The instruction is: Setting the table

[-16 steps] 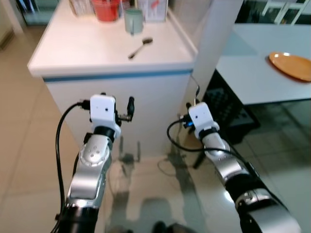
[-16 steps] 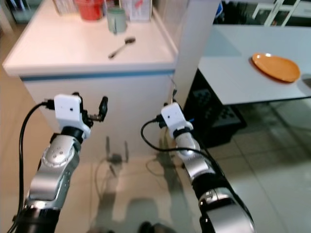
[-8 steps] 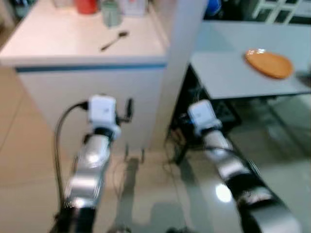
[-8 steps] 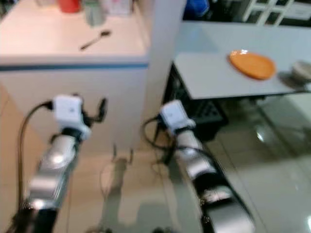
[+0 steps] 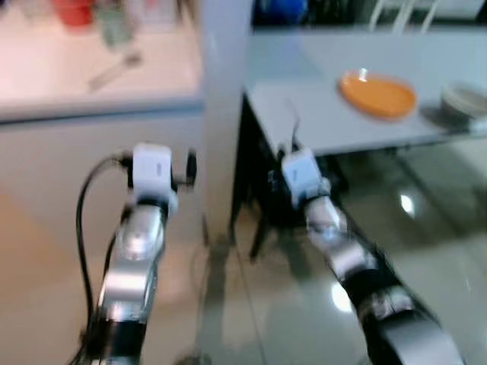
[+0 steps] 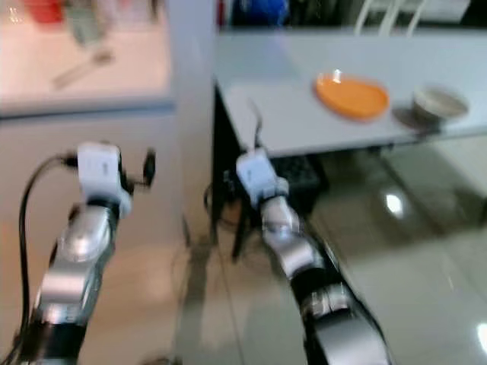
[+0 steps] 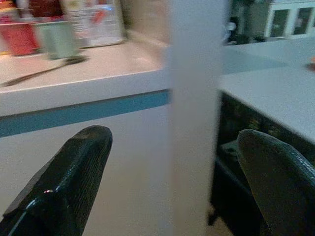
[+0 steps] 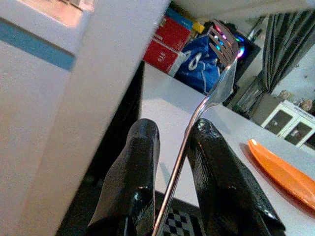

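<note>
Steel fork (image 8: 197,123) sits clamped in your right gripper (image 8: 172,142); your left gripper (image 7: 167,172) hangs apart, empty. Walking blur risks clipping the table (image 6: 304,122) edge, far right by the plate (image 6: 352,96).

Both eye views look forward and down from the head, sharing the blurred white table (image 5: 91,84), grey table (image 6: 304,114) and orange plate (image 6: 351,95). The left wrist view faces the white table closely; the right wrist view looks along its fingers (image 8: 130,187) toward the plate.
</note>
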Controlling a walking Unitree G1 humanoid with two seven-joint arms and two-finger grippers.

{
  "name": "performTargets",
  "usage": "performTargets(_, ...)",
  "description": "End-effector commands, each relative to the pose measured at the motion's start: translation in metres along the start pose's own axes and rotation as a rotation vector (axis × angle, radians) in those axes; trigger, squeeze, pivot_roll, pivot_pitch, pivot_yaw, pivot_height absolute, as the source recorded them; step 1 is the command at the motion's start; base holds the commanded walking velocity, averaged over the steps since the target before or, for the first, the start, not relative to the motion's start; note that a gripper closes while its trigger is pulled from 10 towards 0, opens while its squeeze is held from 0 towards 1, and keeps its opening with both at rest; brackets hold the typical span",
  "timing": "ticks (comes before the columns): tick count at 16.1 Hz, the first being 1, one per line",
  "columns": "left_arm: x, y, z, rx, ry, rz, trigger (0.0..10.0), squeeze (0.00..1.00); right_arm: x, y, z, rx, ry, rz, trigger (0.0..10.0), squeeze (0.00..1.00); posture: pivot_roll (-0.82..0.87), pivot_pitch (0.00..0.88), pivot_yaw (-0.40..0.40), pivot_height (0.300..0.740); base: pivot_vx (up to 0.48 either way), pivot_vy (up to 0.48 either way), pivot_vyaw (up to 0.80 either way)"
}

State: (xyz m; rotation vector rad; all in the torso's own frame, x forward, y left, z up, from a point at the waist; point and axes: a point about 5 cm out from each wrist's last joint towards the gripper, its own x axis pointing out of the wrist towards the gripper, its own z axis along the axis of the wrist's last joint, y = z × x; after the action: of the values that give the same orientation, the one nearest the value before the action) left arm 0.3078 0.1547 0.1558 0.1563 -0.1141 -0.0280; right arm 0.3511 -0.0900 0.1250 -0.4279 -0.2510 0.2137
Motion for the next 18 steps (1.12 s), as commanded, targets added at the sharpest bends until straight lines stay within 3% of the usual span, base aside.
performTargets(1, 0.0008, -0.0114, 0.0034, -0.006, -0.012, -0.036, 10.0, 0.0, -0.0019, -0.0137, -0.0046, -0.013, 0.007, -0.033, 0.0, 0.0, 0.15, 0.079, -0.046, 0.74, 0.382, -0.285, 0.0)
performTargets(6, 0.0023, -0.0158, 0.0069, 0.001, -0.028, -0.053, 10.0, 0.0, 0.0009, -0.0171, -0.0011, -0.018, -0.008, -0.054, 0.0, 0.0, 0.15, 0.075, -0.038, 0.74, 0.386, -0.28, 0.0)
performTargets(18, 0.0073, -0.0179, 0.008, 0.008, -0.033, -0.065, 10.0, 0.0, 0.0008, -0.0148, -0.001, -0.015, -0.012, -0.056, 0.0, 0.0, 0.14, 0.05, -0.027, 0.74, 0.435, 0.0, 0.0)
